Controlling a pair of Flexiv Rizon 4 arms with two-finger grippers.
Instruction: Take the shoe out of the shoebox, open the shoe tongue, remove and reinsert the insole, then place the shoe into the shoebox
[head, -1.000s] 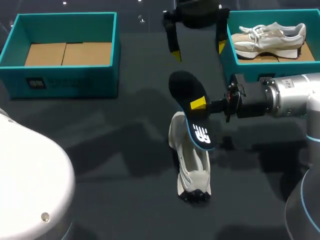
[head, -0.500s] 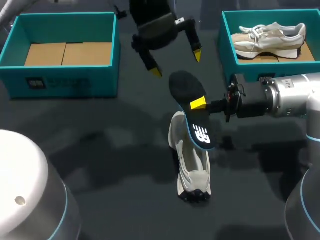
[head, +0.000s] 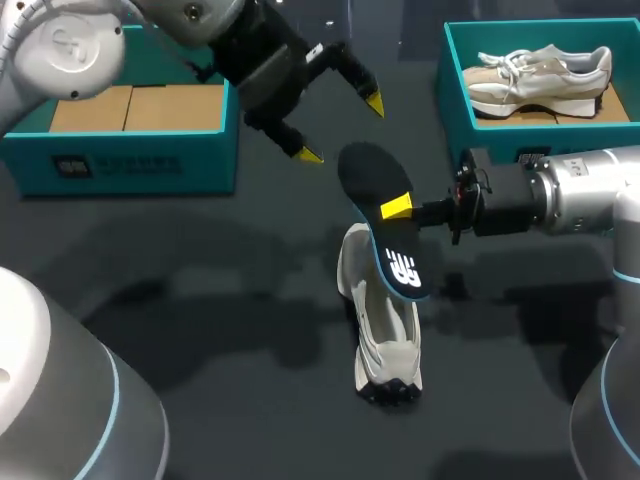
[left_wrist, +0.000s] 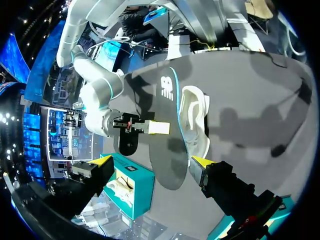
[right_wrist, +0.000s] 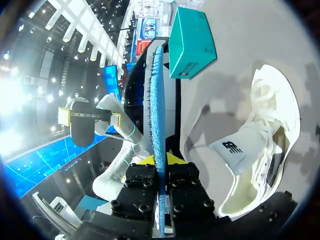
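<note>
Head view: right gripper (head: 400, 208) pinches the black blue-edged insole (head: 366, 176) lengthwise just above the white sneaker (head: 386, 345); left gripper (head: 343, 129) open, farther off.

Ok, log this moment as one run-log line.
right jaws: shut on insole, out of shoe | left jaws: open, empty, near left shoebox | shoe: on table | insole: not yet reinserted

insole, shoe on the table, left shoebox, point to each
insole (head: 368, 172), head view, dark upper end
shoe (head: 385, 345), head view, pale side
left shoebox (head: 130, 160), head view, front wall
</note>
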